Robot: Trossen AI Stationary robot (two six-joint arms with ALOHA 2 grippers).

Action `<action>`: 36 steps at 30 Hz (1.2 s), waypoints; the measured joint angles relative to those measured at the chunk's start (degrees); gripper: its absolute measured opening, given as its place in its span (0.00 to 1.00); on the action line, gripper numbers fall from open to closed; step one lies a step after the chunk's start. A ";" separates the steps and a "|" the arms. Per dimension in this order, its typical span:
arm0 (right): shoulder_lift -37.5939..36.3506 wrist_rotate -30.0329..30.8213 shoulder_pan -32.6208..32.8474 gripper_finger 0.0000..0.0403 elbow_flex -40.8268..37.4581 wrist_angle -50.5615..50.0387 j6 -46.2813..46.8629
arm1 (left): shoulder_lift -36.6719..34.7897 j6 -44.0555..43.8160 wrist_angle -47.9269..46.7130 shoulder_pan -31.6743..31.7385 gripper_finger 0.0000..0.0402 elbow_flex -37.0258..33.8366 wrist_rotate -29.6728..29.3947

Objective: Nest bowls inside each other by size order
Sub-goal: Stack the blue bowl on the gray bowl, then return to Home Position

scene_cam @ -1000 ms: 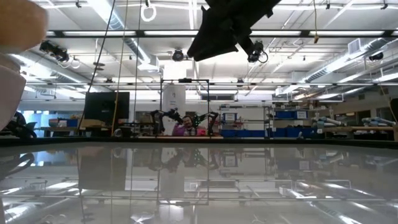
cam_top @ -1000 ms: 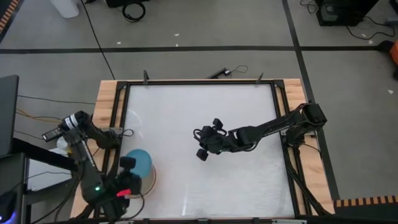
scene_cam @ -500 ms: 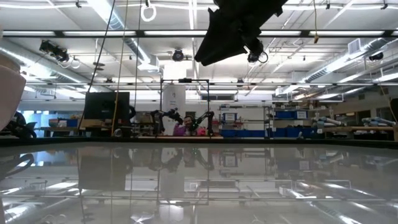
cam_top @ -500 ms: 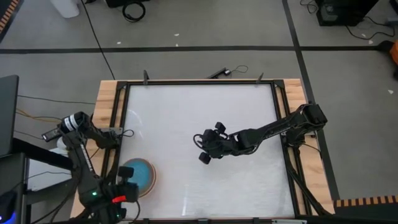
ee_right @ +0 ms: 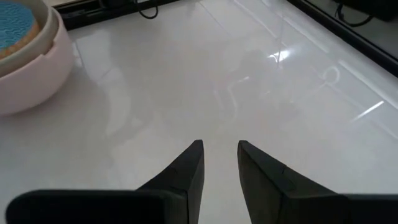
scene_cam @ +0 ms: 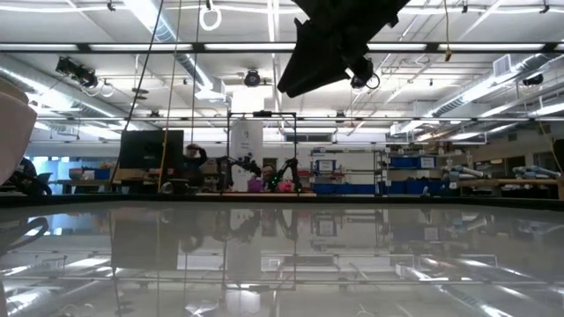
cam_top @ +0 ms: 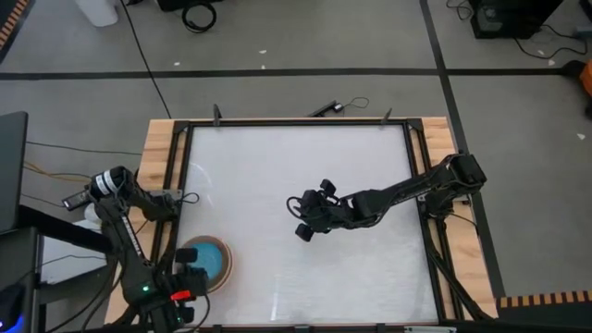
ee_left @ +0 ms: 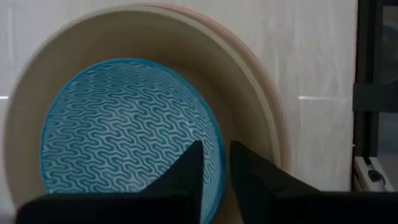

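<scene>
At the table's (cam_top: 277, 176) near left corner sits the stack of bowls (cam_top: 205, 262), and my left gripper (cam_top: 185, 280) hangs just over the stack's near edge. Through the left wrist view I look down into the stack: the blue bowl (ee_left: 124, 130), patterned with wavy lines, lies innermost, inside a beige bowl (ee_left: 249, 112), and a thin pink rim (ee_left: 277, 118) shows just outside the beige one. My left fingers (ee_left: 186, 171) stand a narrow gap apart, holding nothing, with the blue bowl's rim showing between them.

Toward the middle of the table, well apart from the stack, my right gripper (cam_top: 302, 220) hovers above the bare white surface, its arm reaching in from the table's right edge. In the right wrist view its fingers (ee_right: 189, 168) are parted by a small gap, empty, pointing toward the stack. There the pink bowl (ee_right: 37, 68) forms the outer wall, with the beige rim and the blue bowl (ee_right: 18, 28) inside.
</scene>
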 joint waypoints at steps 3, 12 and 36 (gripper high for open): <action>0.00 0.00 -0.15 0.26 0.00 -0.02 -0.02 | -0.04 -1.35 -1.37 0.00 0.29 0.00 0.00; -1.44 0.20 1.28 0.26 0.00 -0.29 -0.41 | -0.04 -3.17 -12.77 0.09 0.53 6.40 -1.09; -20.09 8.15 16.33 0.13 -23.76 20.07 -4.53 | -4.05 9.23 -5.06 11.98 0.41 -3.26 -32.02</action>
